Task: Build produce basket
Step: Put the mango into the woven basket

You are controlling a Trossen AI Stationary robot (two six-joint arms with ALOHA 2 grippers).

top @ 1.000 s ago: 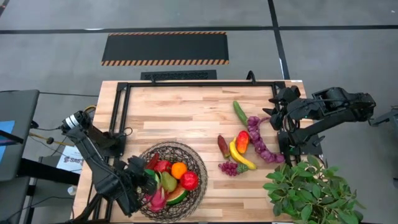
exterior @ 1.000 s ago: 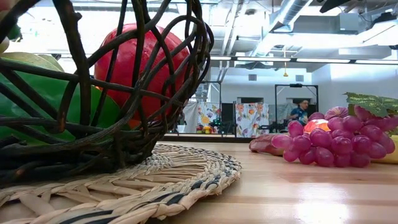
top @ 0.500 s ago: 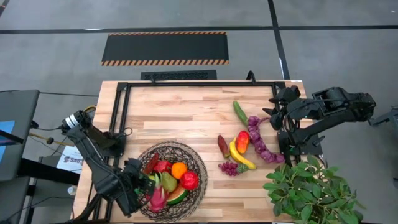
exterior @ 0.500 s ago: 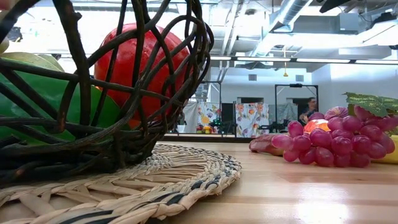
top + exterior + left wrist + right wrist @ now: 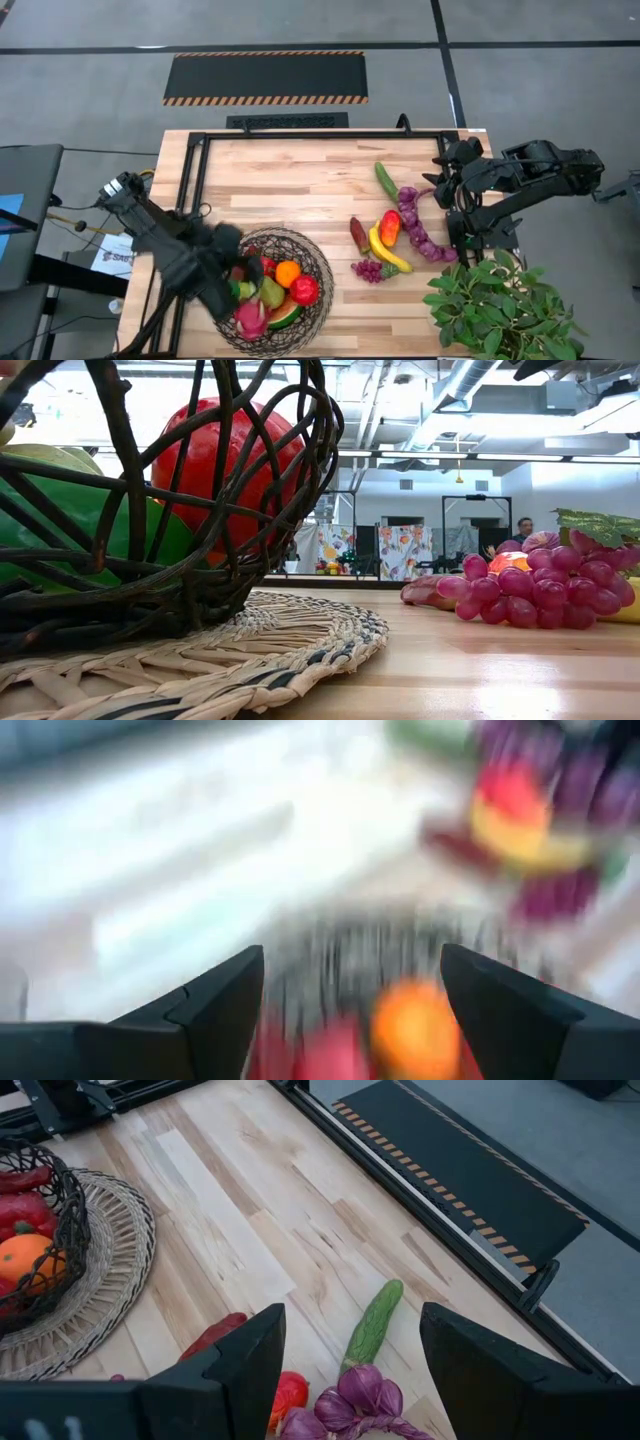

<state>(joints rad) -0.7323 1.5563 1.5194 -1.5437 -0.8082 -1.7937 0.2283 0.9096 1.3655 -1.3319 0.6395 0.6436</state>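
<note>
My basket (image 5: 283, 290) sits partly filled, an orange (image 5: 288, 272) and a red apple (image 5: 305, 290) among the fruit inside. My left gripper (image 5: 232, 262) hangs over its rim, fingers spread and empty. Beyond the basket, the cucumber (image 5: 385, 180), banana (image 5: 386, 252) and grapes (image 5: 367, 269) await collection. My right gripper (image 5: 440, 176) waits open near the cucumber.

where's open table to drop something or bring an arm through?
Widest bare patch: the far-left wood between the black frame, the basket and the cucumber. A narrower strip runs along the near edge between the basket and the leafy plant. Crowded: the produce cluster around the banana and purple grapes, and over the basket's left rim where the left gripper sits.
</note>
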